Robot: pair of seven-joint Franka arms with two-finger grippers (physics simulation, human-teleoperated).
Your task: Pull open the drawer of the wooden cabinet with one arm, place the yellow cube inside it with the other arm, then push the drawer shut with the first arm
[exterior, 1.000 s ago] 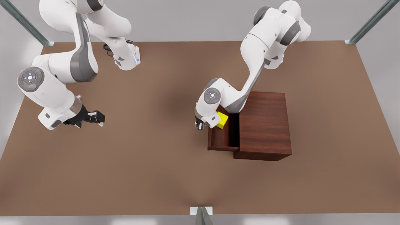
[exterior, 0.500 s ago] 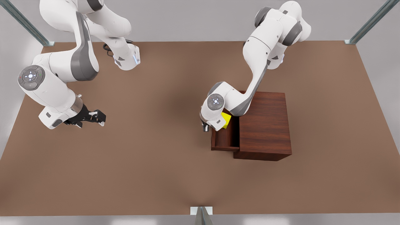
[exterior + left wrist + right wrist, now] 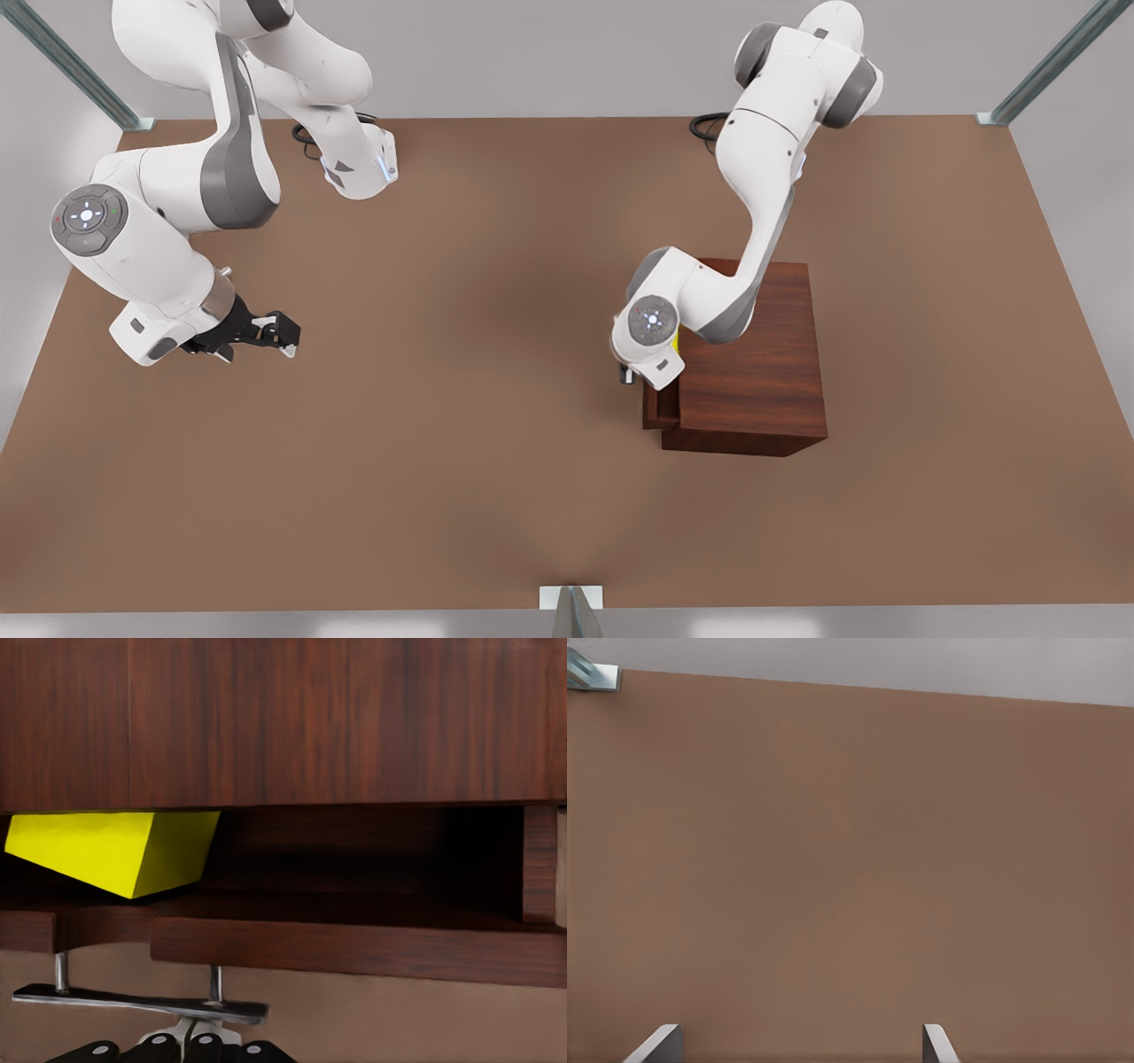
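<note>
The wooden cabinet [image 3: 753, 354] stands at the front view's right. Its drawer [image 3: 658, 409] sticks out only a little. In the left wrist view the yellow cube [image 3: 115, 850] lies tilted inside the drawer [image 3: 354, 948], partly under the cabinet [image 3: 283, 718] top. A sliver of the cube [image 3: 677, 341] shows beside the arm. My left gripper [image 3: 626, 374] is at the drawer front, shut, its tips [image 3: 190, 1032] close behind the silver bar handle [image 3: 142, 1003]. Far off at the front view's left, my right gripper [image 3: 270, 335] waits open over bare table, holding nothing.
The brown table [image 3: 443, 461] spreads wide between the two arms. Metal posts [image 3: 133, 120] mark its far corners, and a bracket [image 3: 571, 598] sits at the near edge. The right wrist view looks across bare table [image 3: 850, 859] between the right gripper's two fingertips [image 3: 656, 1043].
The left arm has moved toward the cabinet with the drawer front, and the drawer has slid most of the way in with the cube inside. The right arm has barely moved.
</note>
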